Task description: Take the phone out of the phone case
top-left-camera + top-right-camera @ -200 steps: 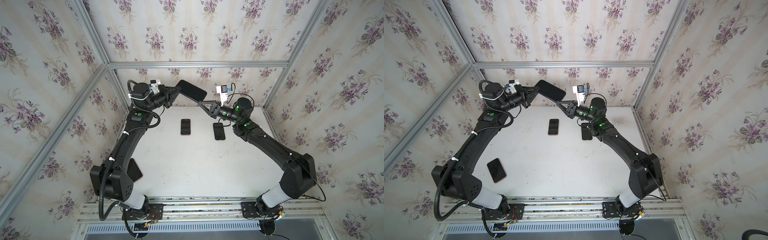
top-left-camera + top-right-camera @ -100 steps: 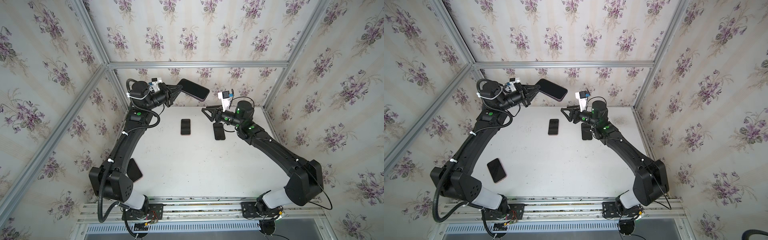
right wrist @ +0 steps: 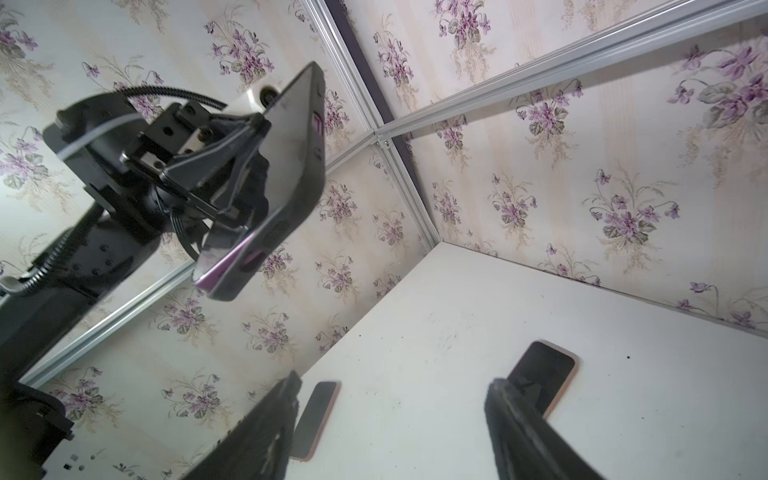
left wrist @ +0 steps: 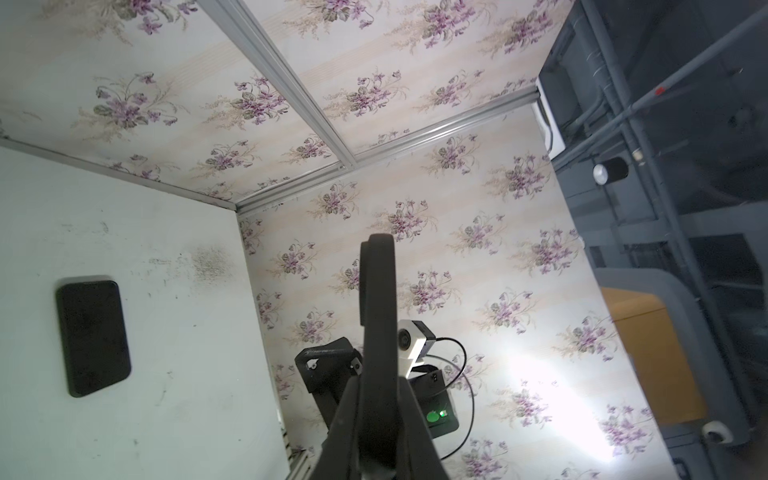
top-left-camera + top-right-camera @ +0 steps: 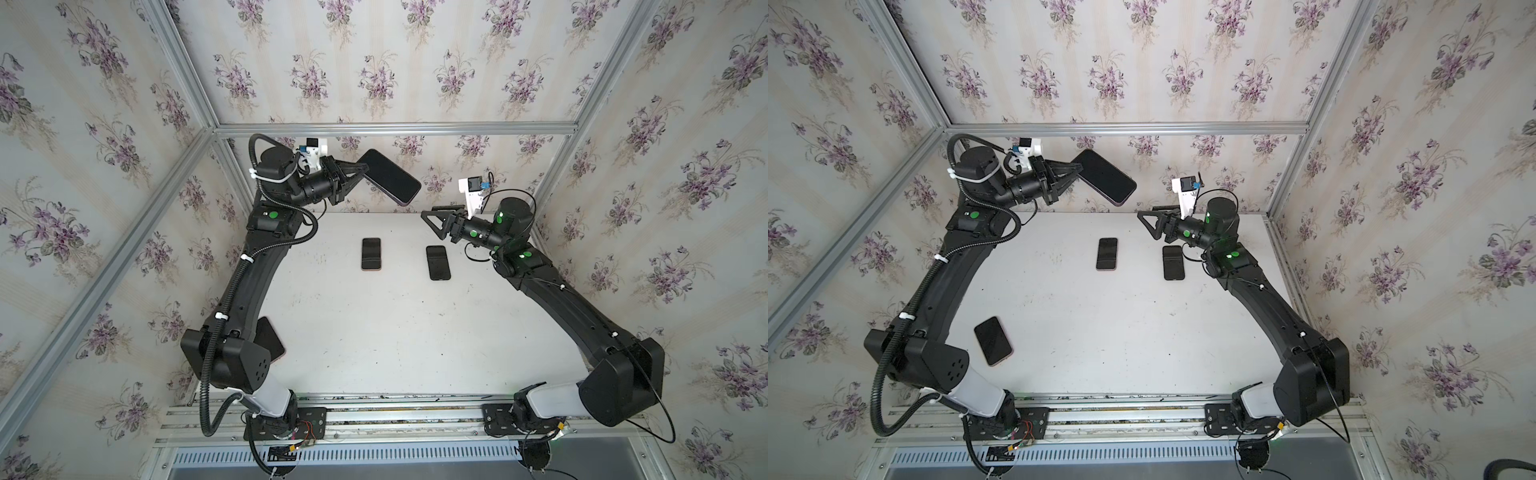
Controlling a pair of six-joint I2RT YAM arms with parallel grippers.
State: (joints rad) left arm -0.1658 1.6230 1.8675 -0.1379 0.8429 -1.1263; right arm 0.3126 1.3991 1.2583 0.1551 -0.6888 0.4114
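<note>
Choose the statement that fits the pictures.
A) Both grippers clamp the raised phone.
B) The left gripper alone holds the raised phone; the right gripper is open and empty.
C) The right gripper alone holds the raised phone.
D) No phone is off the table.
B: the left gripper is shut on the raised phone, while the right gripper stands open and apart from it.

Both arms are matte black with rounded, boxy shells. The left arm [image 5: 249, 291], at the frame's left, carries a ribbed black hose [image 5: 205, 399] bound with white ties [image 5: 247, 258]. The right arm [image 5: 573, 307] trails a thin black cable [image 5: 665, 415]. Each shows small round green marks [image 5: 272, 215], a white lowest segment [image 5: 272, 397] and a white wrist camera bracket [image 5: 471, 199]. The right hand [image 5: 429, 211] has black triangular open-frame fingers [image 5: 432, 225].
</note>
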